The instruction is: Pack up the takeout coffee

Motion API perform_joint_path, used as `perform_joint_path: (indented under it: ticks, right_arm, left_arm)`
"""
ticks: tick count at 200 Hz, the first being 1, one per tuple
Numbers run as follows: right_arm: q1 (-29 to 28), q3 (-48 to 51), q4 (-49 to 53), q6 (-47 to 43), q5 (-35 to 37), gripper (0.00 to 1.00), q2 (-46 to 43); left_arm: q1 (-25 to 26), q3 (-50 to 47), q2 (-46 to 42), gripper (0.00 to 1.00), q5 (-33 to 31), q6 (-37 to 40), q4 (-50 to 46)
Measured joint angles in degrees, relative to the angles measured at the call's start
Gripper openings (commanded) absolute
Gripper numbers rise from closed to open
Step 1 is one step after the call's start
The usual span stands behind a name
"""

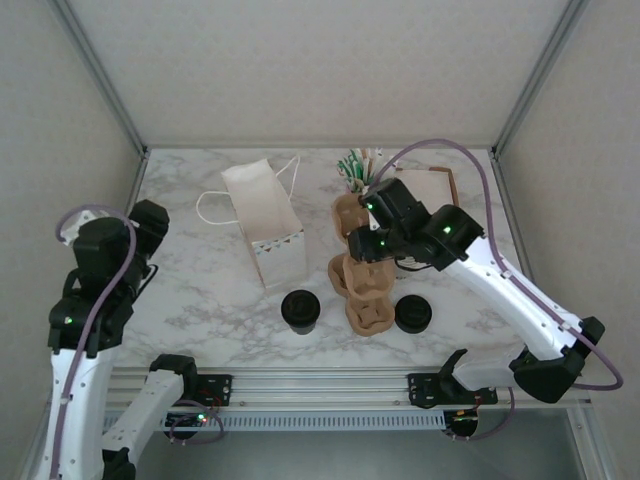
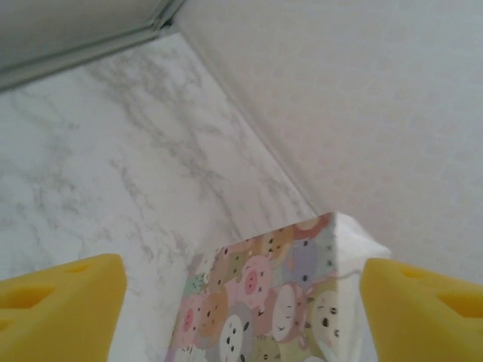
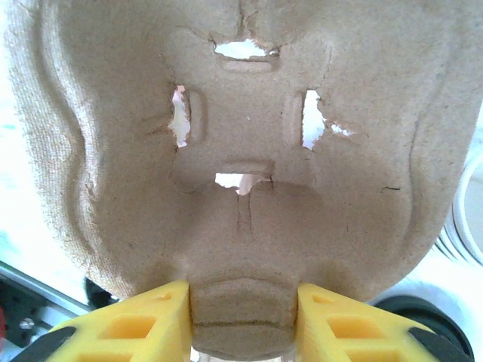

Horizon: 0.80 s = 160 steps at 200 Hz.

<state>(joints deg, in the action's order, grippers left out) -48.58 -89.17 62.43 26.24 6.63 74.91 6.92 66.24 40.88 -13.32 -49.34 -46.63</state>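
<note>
The takeout coffee shows from above as a round black lid (image 1: 300, 310) near the table's front; its cup is hidden beneath it. A second black lid (image 1: 413, 313) sits right of the brown pulp cup carrier (image 1: 366, 298). My right gripper (image 1: 363, 244) is shut on the middle of a second carrier, held above that one. In the right wrist view the carrier (image 3: 241, 136) hangs close, its narrow middle pinched in the gripper (image 3: 243, 305) between the yellow fingers (image 3: 143, 320). My left gripper (image 1: 152, 224) stands open at the left. The white paper bag (image 1: 265, 222) with its cartoon-printed side (image 2: 256, 302) lies beyond the left gripper (image 2: 241, 279).
The other pulp carrier (image 1: 348, 212) lies in front of the right gripper. Green and white sticks (image 1: 355, 165) and a brown box (image 1: 432, 185) stand at the back right. White walls enclose the marble table (image 1: 200, 290) on three sides.
</note>
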Motion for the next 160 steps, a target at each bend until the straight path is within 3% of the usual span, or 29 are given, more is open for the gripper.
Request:
perform_joint_path:
  ticks: [26,86,160]
  right_arm:
    - [-1.4,-5.6,-0.1,-0.1,1.1,0.37,0.1]
    - [-3.7,-16.3,-4.2,-1.9,2.0,0.36,5.6]
    - [-6.6,-23.2,-11.5,-4.7,2.3,0.35,14.1]
  left_arm:
    - [0.0,-6.9,2.1,0.65,2.1,-4.3,2.0]
    - [0.9,-26.2,3.1,0.61,11.7,-13.0,11.3]
    - [12.0,-34.9,7.3,0.64,14.1,-16.5,26.2]
